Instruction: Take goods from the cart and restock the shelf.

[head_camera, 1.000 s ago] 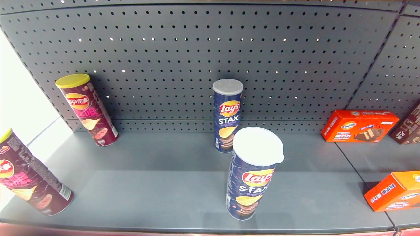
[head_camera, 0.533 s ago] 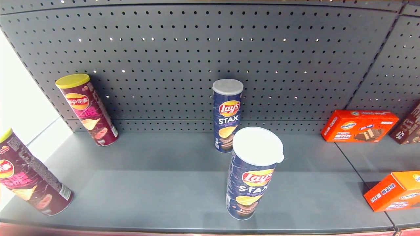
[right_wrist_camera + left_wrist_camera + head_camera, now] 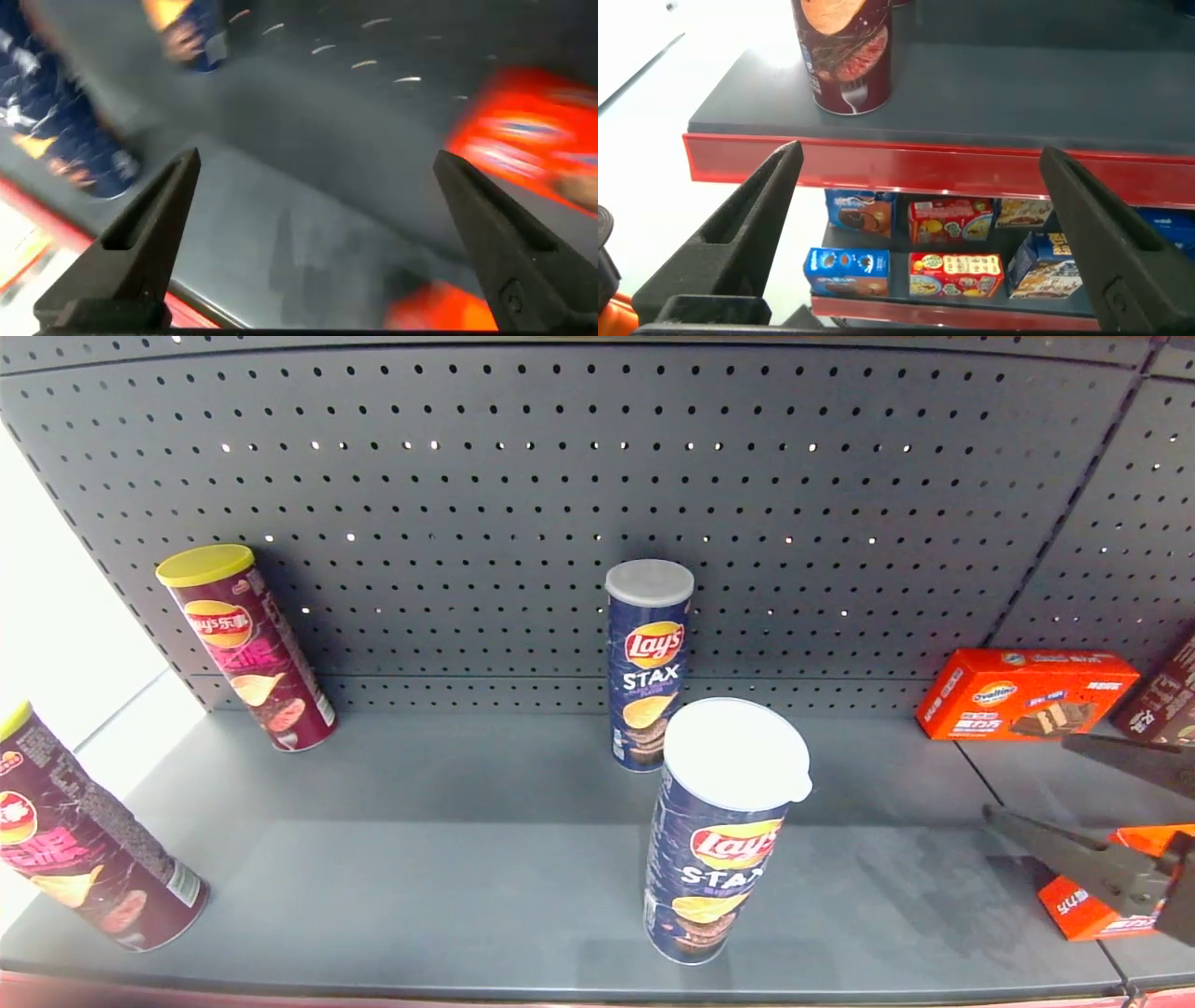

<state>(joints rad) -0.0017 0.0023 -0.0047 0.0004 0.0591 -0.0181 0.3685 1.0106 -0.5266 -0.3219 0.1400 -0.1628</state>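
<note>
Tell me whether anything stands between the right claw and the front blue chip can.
Nothing visible does. The open right claw hangs near the front orange box at the right of the shelf. Only bare grey surface lies between it and the front blue chip can.

Far left, a maroon cylindrical chip can with a yellow lid point(image 3: 247, 649) stands upright near the grey perforated metal back panel point(image 3: 560, 476); a second maroon can point(image 3: 84, 845) stands nearer the front. Over right, a rear orange cardboard box point(image 3: 1022, 695) and a front orange box point(image 3: 1083, 913) lie flat (well apart), a dark brown box point(image 3: 1158, 695) just beside the rear one.
</note>
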